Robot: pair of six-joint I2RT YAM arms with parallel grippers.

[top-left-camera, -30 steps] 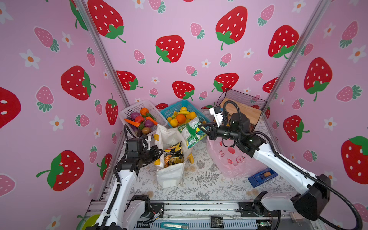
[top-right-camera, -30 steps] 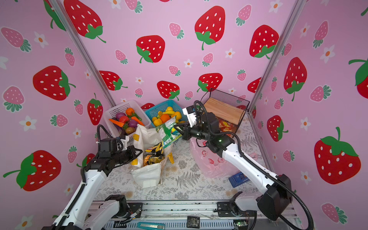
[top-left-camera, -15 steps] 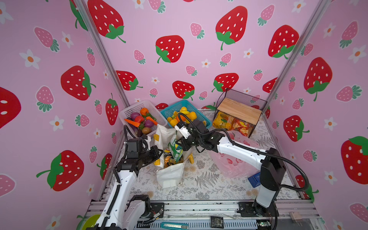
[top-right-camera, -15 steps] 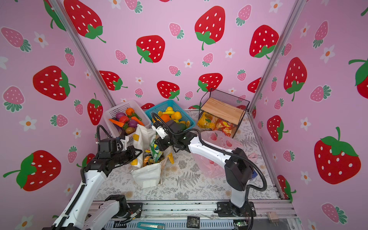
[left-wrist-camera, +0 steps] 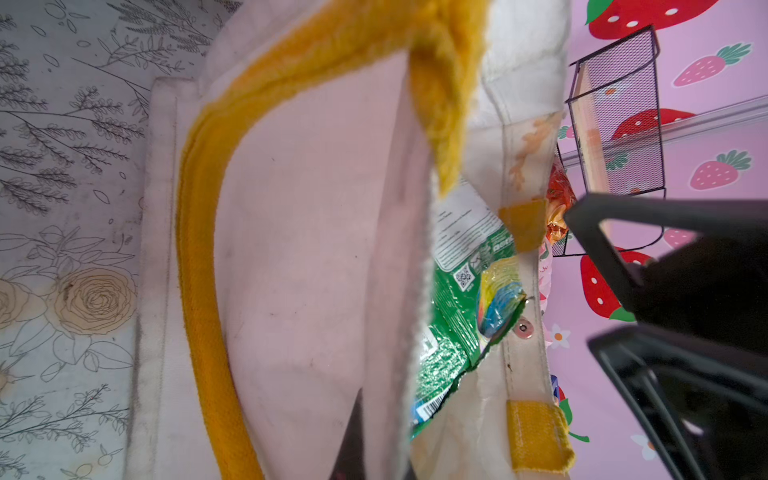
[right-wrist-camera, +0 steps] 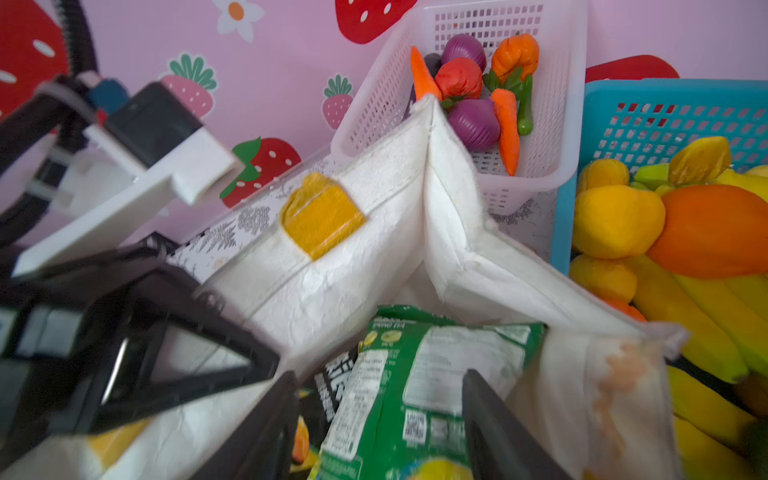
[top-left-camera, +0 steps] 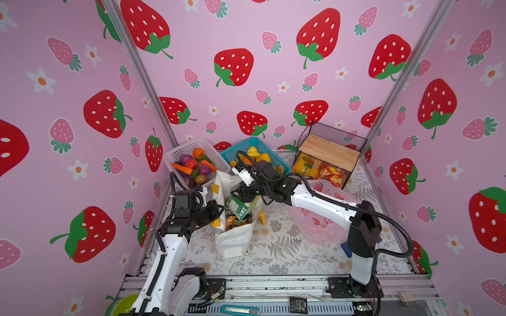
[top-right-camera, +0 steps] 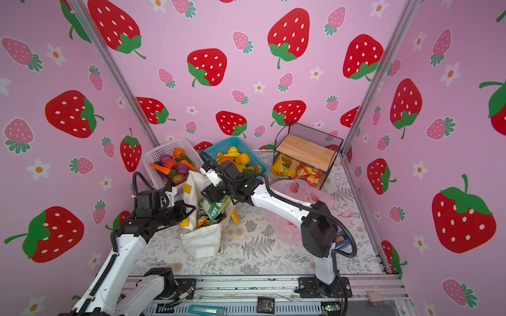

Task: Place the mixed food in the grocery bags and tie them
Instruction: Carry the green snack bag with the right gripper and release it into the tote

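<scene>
Right gripper [right-wrist-camera: 377, 378] hangs right over the mouth of the white tote [top-left-camera: 234, 240], jaws spread wide. The green snack packet [top-left-camera: 237, 208] sits between them unpinched, tilted and half inside the tote on top of the other packets. Left gripper [top-left-camera: 215, 212] is clamped tight on the tote's left wall, holding that side up, and the pink plastic bag [top-left-camera: 317, 227] slumps just right of the tote.
</scene>
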